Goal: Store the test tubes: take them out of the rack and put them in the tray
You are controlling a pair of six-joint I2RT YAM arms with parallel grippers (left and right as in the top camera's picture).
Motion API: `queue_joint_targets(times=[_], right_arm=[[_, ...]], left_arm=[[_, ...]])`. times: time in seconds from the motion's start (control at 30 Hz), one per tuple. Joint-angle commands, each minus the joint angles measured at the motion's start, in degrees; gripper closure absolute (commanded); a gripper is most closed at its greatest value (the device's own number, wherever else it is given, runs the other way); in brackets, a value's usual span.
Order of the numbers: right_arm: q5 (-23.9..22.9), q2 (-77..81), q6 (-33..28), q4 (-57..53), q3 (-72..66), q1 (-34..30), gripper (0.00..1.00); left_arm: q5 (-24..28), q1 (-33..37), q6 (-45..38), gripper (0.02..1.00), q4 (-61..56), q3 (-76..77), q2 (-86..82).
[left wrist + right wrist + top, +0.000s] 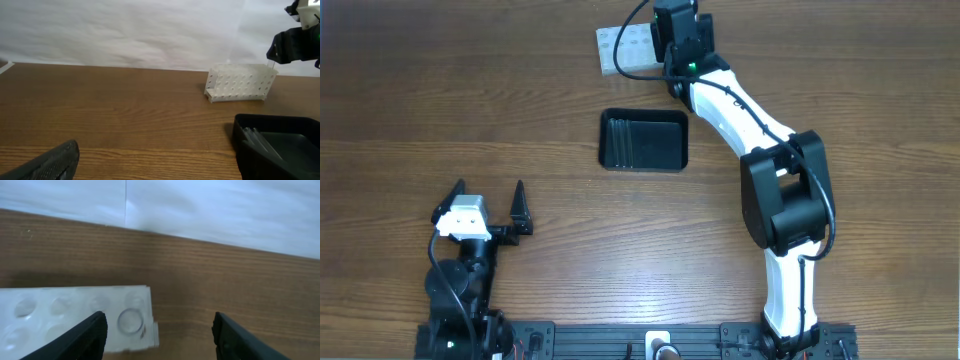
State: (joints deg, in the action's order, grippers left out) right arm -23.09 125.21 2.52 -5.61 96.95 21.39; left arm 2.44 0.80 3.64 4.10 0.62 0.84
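Wooden table (420,100), white rack (240,82), pale wall (125,25)

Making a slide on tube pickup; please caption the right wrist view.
Open right claw over the end of the white rack, where a test tube sits in an end hole.

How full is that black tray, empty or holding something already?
Partly filled: a few clear test tubes lie flat inside the black tray, with much of its floor bare.
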Motion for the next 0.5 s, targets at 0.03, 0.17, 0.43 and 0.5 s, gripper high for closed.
queue_joint_targets(times=[0.03,0.17,0.43,0.5], right_arm=[[0.3,1.5,-0.5,1.4,0.0,-0.5,0.329],[0.8,1.7,-0.5,1.6,0.0,-0.5,0.336],[2.6,3.6,-0.5,3.8,0.0,-0.3,0.347],[2.7,4.2,-0.5,4.5,0.0,-0.3,0.351]], left_arm=[[0.7,0.3,-0.4,0.02,0.2,-0.3,-0.5],[0.8,0.3,-0.4,0.018,0.2,-0.3,-0.5],[0.7,0.3,-0.4,0.018,0.2,-0.3,-0.5],[0.7,0.3,-0.4,0.02,0.2,-0.3,-0.5]])
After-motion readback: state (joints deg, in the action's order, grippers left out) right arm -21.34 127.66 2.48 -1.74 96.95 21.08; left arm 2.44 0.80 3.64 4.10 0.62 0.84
